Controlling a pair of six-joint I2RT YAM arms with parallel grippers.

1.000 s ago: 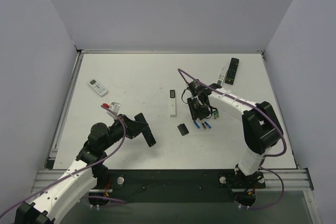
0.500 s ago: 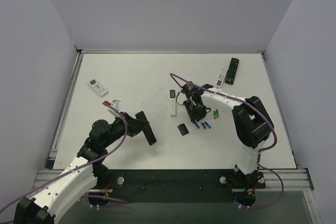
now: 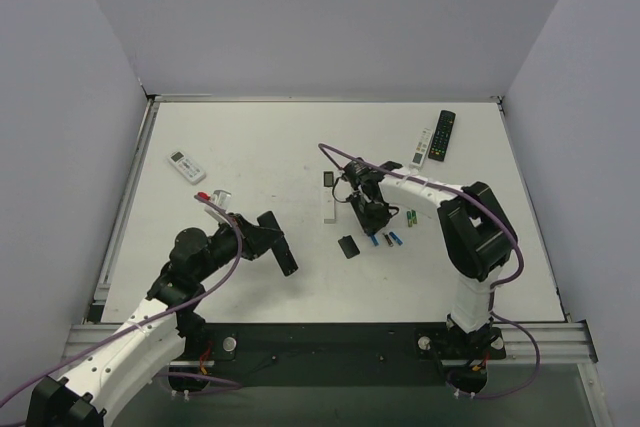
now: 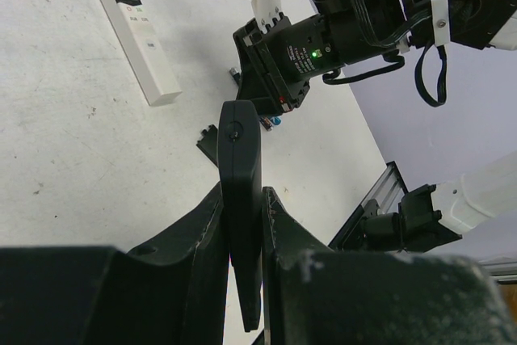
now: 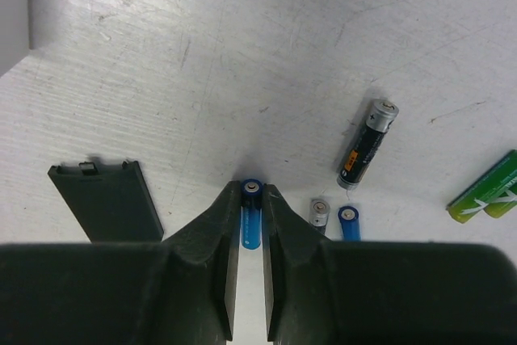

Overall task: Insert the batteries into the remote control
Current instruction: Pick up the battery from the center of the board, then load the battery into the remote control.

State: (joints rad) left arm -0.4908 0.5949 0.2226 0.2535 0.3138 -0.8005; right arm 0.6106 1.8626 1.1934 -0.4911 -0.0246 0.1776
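Now right tool clamps battery (left tool, remote).

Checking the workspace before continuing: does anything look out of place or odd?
Nothing looks damaged or spilled. A black battery cover lies loose on the table, detached from any remote, near scattered batteries. The left gripper clamps a black remote edge-on. The right gripper pinches a blue battery.

Blue battery showing a silver tip; dark battery carrying an orange-marked label; green batteries shading yellow-green; cover reading black; table showing scuffed white. Black remote contrasting with white remote.
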